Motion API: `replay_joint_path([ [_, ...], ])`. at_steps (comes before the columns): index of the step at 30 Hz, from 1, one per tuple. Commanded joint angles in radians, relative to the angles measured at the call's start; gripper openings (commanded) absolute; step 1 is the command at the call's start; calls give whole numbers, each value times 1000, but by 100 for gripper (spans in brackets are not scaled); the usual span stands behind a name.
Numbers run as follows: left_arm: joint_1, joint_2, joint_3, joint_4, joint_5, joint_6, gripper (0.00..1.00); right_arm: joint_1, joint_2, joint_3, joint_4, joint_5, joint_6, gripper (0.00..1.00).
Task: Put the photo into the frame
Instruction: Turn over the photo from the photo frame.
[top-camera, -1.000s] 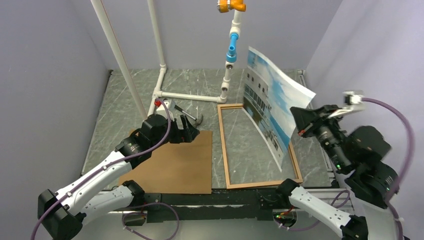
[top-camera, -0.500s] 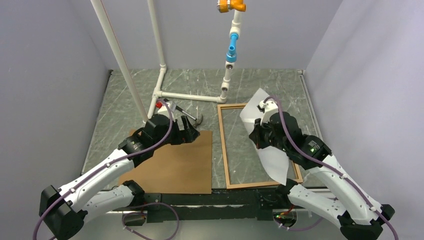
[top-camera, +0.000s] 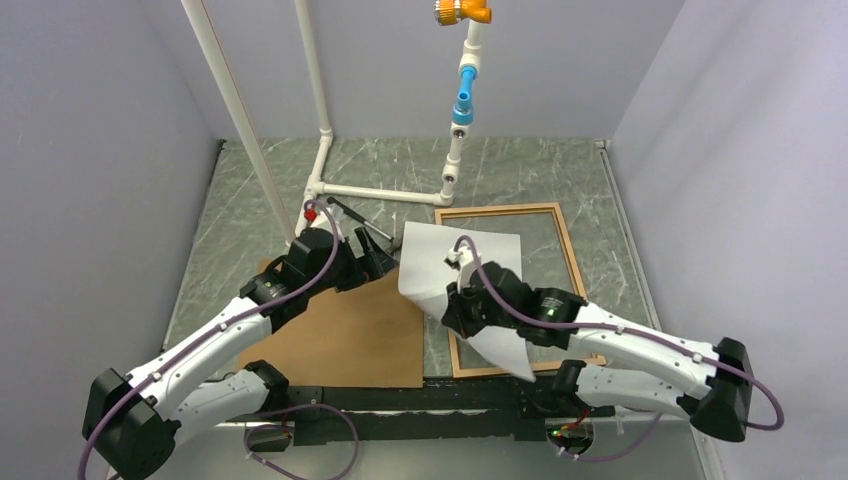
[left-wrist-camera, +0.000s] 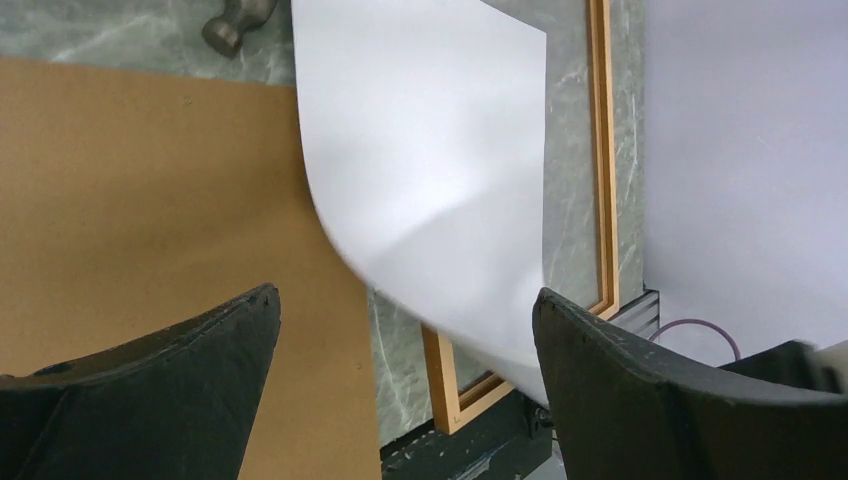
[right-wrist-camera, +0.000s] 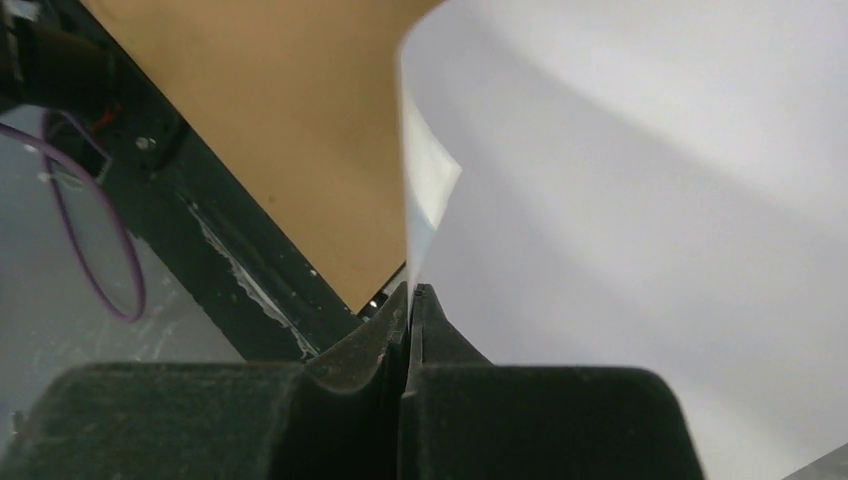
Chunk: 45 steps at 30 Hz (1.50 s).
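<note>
The photo (top-camera: 455, 265) shows its plain white reverse, curled and held over the left part of the frame (top-camera: 570, 240). It also covers the middle of the left wrist view (left-wrist-camera: 430, 170) and the right half of the right wrist view (right-wrist-camera: 640, 180). The orange-brown frame lies flat on the table; its near left corner shows in the left wrist view (left-wrist-camera: 445, 390). My right gripper (top-camera: 455, 308) is shut on the photo's edge (right-wrist-camera: 410, 290) near the frame's left rail. My left gripper (top-camera: 378, 262) is open and empty, above the far right corner of the backing board, just left of the photo.
A brown backing board (top-camera: 340, 330) lies left of the frame, also in the left wrist view (left-wrist-camera: 150, 200). A hammer (top-camera: 360, 222) lies behind my left gripper; its head shows in the left wrist view (left-wrist-camera: 235, 25). A white pipe stand (top-camera: 325, 150) stands at the back.
My right arm swung left and down with the photo, from high at the right to low over the frame's left side. The photo turned white side up. My left gripper barely moved.
</note>
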Motion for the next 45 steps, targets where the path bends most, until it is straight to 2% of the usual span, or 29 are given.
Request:
replay_joint_path([
  [1,35,-25,-23,34,55,-40,99,84,50,-59,152,109,64,3],
  [3,53,-12,-25,16,78,-29,99,109,67,-88,181,139,79,8],
  [4,59,2,-27,9,90,-22,99,112,72,-104,199,140,85,14],
  [7,76,52,-29,-9,133,-1,99,114,71,-135,247,135,112,48],
  [11,88,157,-24,-22,217,39,99,113,40,-141,261,137,147,80],
  [15,88,253,-33,29,276,54,97,112,-22,-137,267,116,159,96],
  [23,84,366,-133,329,398,-7,91,59,-70,-96,180,107,223,99],
  [29,62,469,-171,530,457,-32,85,-133,-114,-156,243,-146,283,99],
  [34,28,584,-157,658,483,-38,82,-248,-161,-187,256,-254,298,99],
  [39,11,670,-156,818,513,-79,76,-284,-177,-183,220,-275,288,99],
  [45,3,669,-183,936,526,-112,63,-297,-193,-192,208,-267,288,99],
])
